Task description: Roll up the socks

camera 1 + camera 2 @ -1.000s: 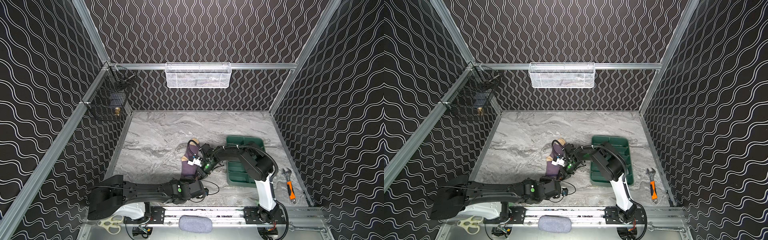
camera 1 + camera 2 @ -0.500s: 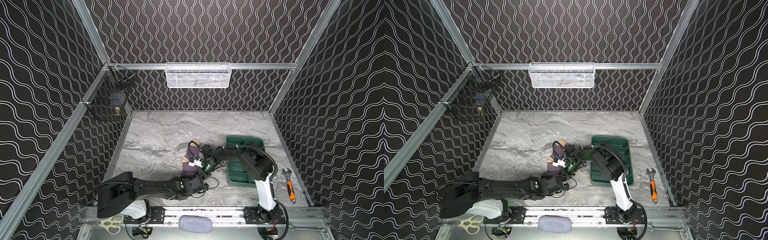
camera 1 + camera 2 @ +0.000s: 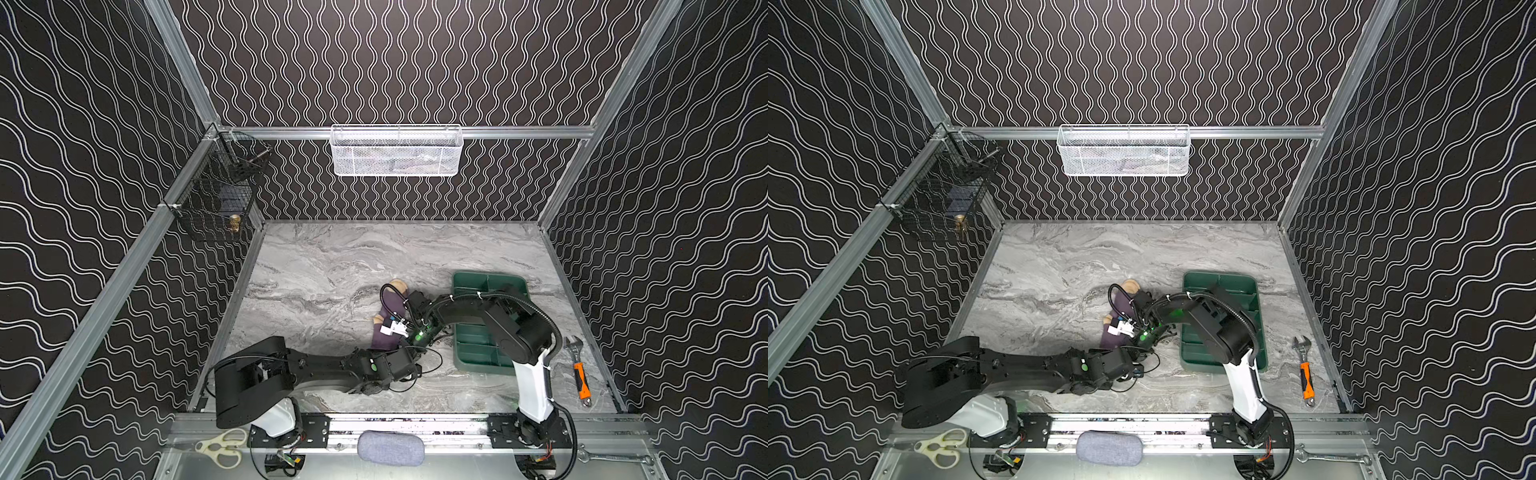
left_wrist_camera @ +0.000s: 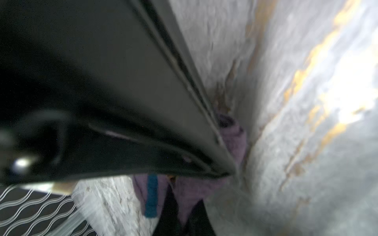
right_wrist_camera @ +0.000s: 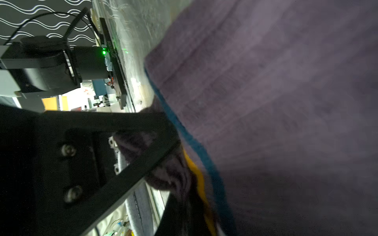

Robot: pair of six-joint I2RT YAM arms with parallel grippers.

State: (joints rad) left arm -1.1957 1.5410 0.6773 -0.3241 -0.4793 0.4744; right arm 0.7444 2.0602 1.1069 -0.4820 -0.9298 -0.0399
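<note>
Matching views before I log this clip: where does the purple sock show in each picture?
In a top view: purple sock lies mid-table, just left of the green tray.
In a top view: same spot, left of the tray.
Left wrist: blurred purple fabric, close up against the marble.
Right wrist: it fills most of the picture.
Shared landmark: the grey marble tabletop.

bare tabletop [image 3: 332,266] far and left; green tray [image 3: 473,286] close at right
</note>
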